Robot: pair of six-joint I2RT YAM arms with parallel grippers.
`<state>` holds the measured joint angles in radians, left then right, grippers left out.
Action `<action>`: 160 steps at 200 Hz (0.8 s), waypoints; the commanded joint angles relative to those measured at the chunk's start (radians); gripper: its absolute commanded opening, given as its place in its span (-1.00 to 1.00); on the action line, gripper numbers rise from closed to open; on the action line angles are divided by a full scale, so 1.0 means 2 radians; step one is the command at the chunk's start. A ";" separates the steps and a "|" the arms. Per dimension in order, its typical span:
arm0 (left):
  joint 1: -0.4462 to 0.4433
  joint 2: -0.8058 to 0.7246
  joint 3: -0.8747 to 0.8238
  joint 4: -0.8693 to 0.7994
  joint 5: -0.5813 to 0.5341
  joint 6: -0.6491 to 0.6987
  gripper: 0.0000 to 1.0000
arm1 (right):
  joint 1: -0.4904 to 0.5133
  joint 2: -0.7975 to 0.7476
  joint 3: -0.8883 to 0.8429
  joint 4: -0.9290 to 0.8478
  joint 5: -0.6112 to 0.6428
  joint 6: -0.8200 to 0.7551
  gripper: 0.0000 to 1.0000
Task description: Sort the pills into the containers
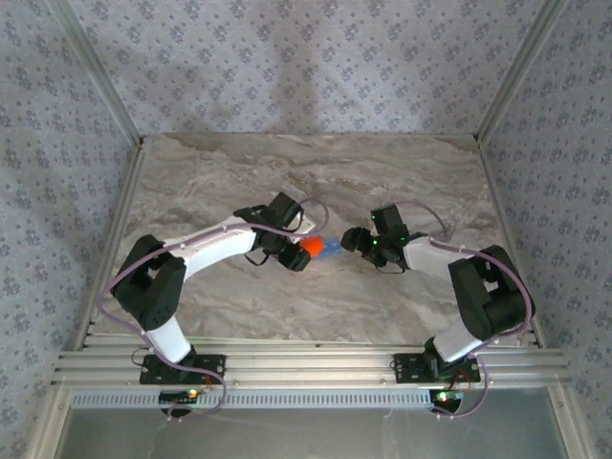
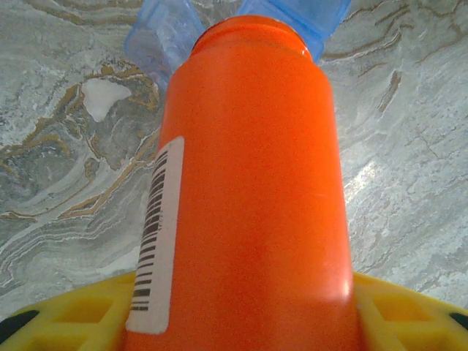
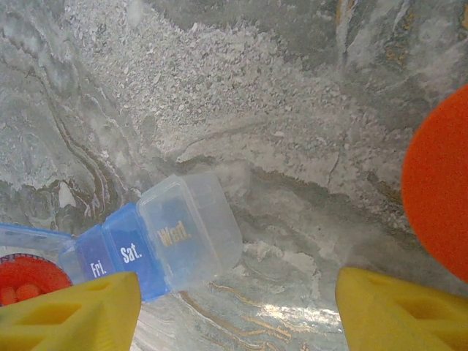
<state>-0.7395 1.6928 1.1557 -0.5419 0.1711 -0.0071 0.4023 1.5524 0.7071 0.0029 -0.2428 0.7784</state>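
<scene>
- The left gripper (image 2: 238, 322) is clamped around the near end of the orange bottle (image 2: 248, 183). The bottle is tipped forward, its far end pointing away from the fingers.
- Just beyond that far end sits the blue pill box (image 2: 157, 36), partly hidden behind the bottle's rim.
- The right gripper (image 3: 238, 314) has its fingers spread, with bare table (image 3: 256, 110) between them, and holds nothing.
- The pill box runs past one of its fingertips; I cannot tell whether they touch.
- Ahead of that fingertip the "Wed" lid (image 3: 194, 227) is shut. What look like red pills (image 3: 22, 281) sit in the bottle's mouth, past "Fri".
- Risk: tipping the bottle too steeply could pour pills past the narrow compartments onto the table. If the box is unpinned, a nudge from the bottle's rim could slide it away.
</scene>
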 commanded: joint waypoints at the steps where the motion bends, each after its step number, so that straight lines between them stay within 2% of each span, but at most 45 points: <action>1: -0.001 0.000 0.022 -0.020 0.000 0.012 -1.00 | 0.004 0.007 0.015 -0.010 0.005 0.004 0.46; 160: -0.001 0.026 0.055 -0.065 -0.006 0.026 -1.00 | 0.007 0.012 0.016 -0.007 0.005 0.006 0.45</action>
<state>-0.7395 1.7321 1.2266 -0.6380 0.1673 0.0193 0.4114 1.5665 0.7170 0.0036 -0.2424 0.7788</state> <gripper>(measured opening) 0.531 0.726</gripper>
